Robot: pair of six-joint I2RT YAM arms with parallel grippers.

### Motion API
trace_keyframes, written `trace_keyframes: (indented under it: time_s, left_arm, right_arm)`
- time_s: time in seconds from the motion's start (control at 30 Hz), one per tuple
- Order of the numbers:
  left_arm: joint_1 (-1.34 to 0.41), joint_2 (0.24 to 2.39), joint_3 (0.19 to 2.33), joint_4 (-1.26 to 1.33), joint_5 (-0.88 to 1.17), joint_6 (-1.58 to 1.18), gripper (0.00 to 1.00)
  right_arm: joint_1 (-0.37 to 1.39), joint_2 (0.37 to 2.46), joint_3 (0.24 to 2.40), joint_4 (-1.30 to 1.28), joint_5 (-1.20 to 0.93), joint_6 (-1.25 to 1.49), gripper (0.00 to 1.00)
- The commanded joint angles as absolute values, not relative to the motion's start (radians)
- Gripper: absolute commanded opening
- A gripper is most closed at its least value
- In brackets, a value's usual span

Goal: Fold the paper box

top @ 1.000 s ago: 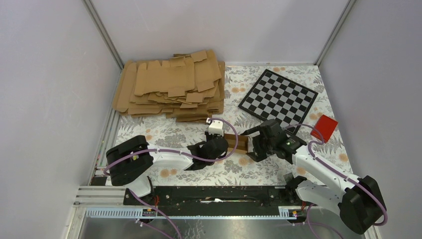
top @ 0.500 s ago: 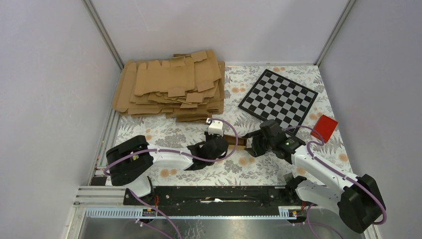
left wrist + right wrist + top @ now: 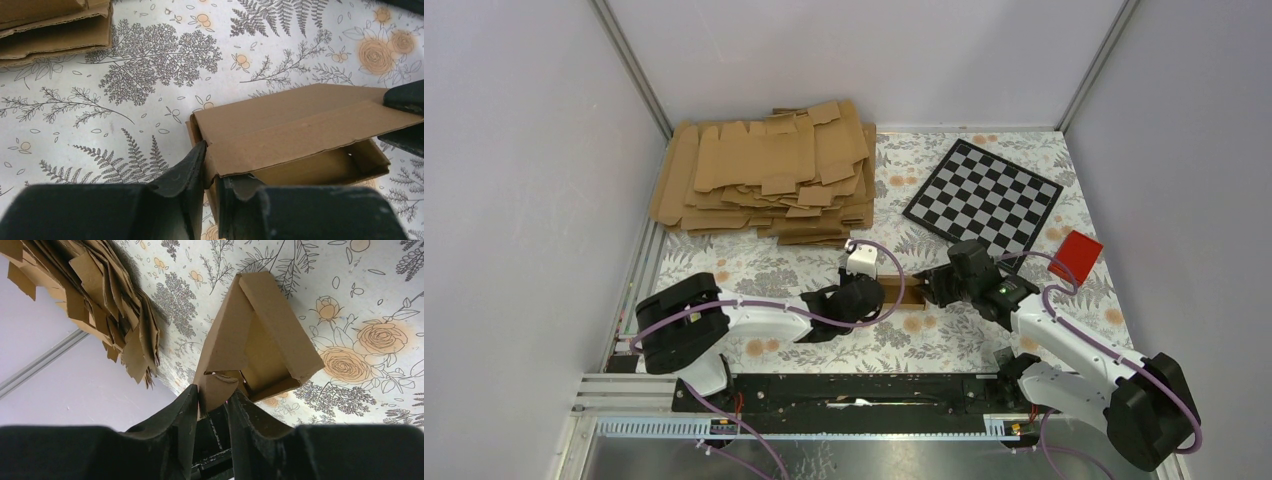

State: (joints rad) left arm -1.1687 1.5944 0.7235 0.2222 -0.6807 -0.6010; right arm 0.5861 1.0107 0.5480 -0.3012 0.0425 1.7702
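The paper box [image 3: 903, 290] is a small brown kraft box, partly folded, hanging between my two grippers just above the floral table. My left gripper [image 3: 881, 296] holds its left end. In the left wrist view the box's [image 3: 300, 125] end wall sits between the narrow jaws of the gripper [image 3: 214, 169], and the lid flap spreads to the right. My right gripper [image 3: 928, 287] is at the right end. In the right wrist view its jaws [image 3: 214, 392] pinch a rounded tuck flap of the box [image 3: 267, 330], whose open inside faces the camera.
A big pile of flat cardboard blanks [image 3: 769, 175] lies at the back left. A checkerboard [image 3: 982, 195] lies at the back right, with a small red block [image 3: 1074, 255] beside it. Grey walls close in the table on three sides.
My right gripper went from wide open to closed on the box's right-end flap and shifted slightly away. The box tilted with it. The left jaws eased a little.
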Motion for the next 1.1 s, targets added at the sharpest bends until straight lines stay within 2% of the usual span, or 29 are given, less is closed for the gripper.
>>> trace_keyframes:
  time_s: [0.0,0.1,0.13,0.2,0.5,0.6,0.77,0.93,1.07]
  left_arm:
    - [-1.173,1.537,0.763,0.199,-0.646,-0.592,0.16]
    - [-1.173,1.551,0.769,0.190,-0.658,-0.595,0.13]
    - [-1.173,1.556,0.770,0.190,-0.660,-0.596,0.12]
    - [-1.173,1.566,0.770,0.192,-0.664,-0.598,0.09]
    - [-1.173,1.573,0.760,0.209,-0.660,-0.598,0.05]
    - [-1.173,1.579,0.760,0.212,-0.658,-0.600,0.03]
    - [-1.173,1.581,0.757,0.212,-0.661,-0.598,0.00]
    - [-1.175,1.583,0.751,0.212,-0.663,-0.591,0.00]
    - [-1.174,1.583,0.742,0.225,-0.661,-0.573,0.00]
  right_arm:
    - [0.581,1.008,0.541,-0.300,0.084,1.776,0.40]
    - [0.581,1.005,0.548,-0.301,0.083,1.759,0.64]
    - [0.580,0.999,0.549,-0.302,0.082,1.753,0.70]
    - [0.581,0.989,0.544,-0.302,0.086,1.745,0.76]
    - [0.581,0.959,0.510,-0.301,0.072,1.733,0.75]
    - [0.581,0.974,0.526,-0.290,0.035,1.667,0.84]
    - [0.581,1.038,0.643,-0.399,-0.007,1.422,0.99]
    - [0.581,1.053,0.714,-0.417,0.027,1.139,0.99]
    - [0.581,1.042,0.810,-0.474,0.137,0.852,1.00]
